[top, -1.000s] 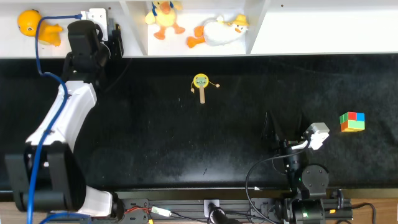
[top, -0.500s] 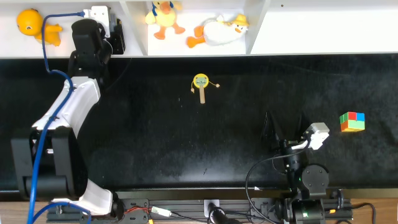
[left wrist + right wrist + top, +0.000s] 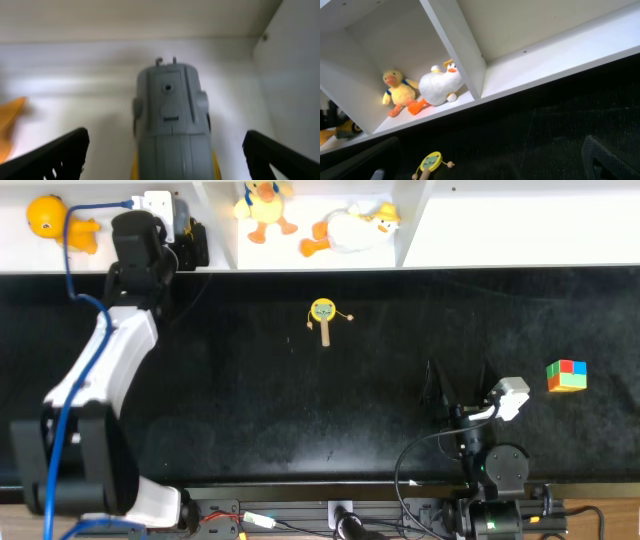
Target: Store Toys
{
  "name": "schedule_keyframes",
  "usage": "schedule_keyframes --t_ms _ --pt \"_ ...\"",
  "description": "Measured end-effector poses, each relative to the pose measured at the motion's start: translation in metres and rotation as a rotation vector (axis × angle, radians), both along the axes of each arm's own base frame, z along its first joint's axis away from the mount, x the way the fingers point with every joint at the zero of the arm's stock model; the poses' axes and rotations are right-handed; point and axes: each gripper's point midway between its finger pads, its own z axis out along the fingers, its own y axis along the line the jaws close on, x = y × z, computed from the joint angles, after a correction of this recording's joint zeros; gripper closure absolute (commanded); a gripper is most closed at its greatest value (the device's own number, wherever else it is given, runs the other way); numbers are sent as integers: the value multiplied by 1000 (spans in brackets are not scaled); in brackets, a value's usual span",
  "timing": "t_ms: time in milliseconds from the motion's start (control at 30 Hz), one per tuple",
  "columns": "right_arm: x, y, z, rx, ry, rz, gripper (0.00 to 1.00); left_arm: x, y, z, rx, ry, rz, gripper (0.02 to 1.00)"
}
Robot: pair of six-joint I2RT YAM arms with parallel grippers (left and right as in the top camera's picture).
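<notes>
In the shelf's (image 3: 500,240) left compartment, from above, my left pincer (image 3: 192,243) sits with the orange duck (image 3: 47,218), while the rattle (image 3: 323,315) and cube (image 3: 566,376) wait on the worktop (image 3: 250,400) and my right pincer (image 3: 457,387) rests spread wide. At my left wrist the grey toy truck (image 3: 170,125) stands free between my released fingers (image 3: 55,155), so a crooked retreat could, I judge, clip and topple it; my right wrist shows the yellow duck (image 3: 395,90) and white duck (image 3: 437,85) sharing the middle compartment

Three ducks (image 3: 265,208) (image 3: 352,230) (image 3: 52,218), one rattle drum (image 3: 323,312), one colour cube (image 3: 566,376), one grey toy (image 3: 170,125)
</notes>
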Motion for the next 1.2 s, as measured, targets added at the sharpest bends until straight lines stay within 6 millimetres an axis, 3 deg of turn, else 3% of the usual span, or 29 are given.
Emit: schedule_keyframes --t_ms 200,500,833,967,1200 --pt "0 0 0 0 0 0 5 -52 0 38 1 61 1 20" --pt "0 0 0 0 0 0 7 -159 0 70 -16 191 16 20" --pt "0 0 0 0 0 -1 7 -274 -1 131 -45 26 32 20" --pt "0 0 0 0 0 0 7 -298 -1 132 -46 10 32 20" --pt "0 0 0 0 0 0 5 -311 -1 113 -46 106 34 20"
